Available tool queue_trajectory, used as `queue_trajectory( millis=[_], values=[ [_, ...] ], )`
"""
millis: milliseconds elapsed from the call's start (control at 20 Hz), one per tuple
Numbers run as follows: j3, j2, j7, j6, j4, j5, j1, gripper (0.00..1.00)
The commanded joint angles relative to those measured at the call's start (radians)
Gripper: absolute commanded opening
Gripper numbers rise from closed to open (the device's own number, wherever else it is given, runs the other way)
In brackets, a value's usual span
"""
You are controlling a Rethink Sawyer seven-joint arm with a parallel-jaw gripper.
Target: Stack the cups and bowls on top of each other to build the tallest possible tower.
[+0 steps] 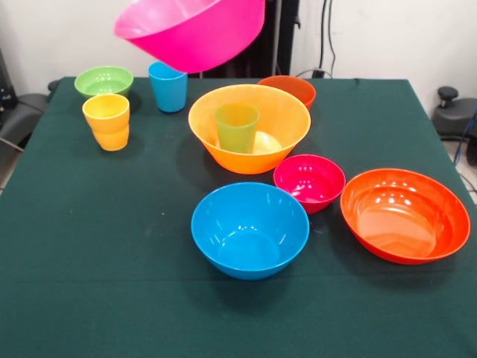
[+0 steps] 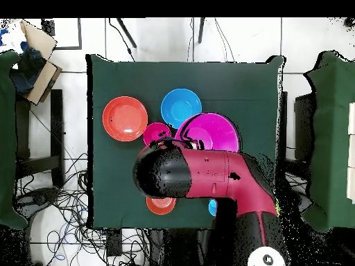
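Observation:
The big pink bowl hangs tilted in the air above the table's far side, also showing as a bowl beside my arm. My gripper holds it, but the bowl and arm hide the fingers. Below stands the big orange bowl with the green cup upright inside it. Around it stand the small orange-red bowl, small magenta bowl, medium blue bowl and wide red-orange bowl. At the far left are the small green bowl, blue cup and yellow-orange cup.
A dark green cloth covers the table. Other green-covered tables stand at the table's sides, and cables lie on the floor around it.

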Motion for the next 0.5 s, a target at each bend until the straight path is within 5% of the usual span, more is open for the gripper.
queue_trajectory(
  millis=[50,500],
  values=[
    [0.052,0.041,0.076,-0.241,0.189,-0.010,-0.019,0.00],
    [0.045,0.002,0.093,-0.355,0.309,-0.016,-0.027,0.00]
  ],
)
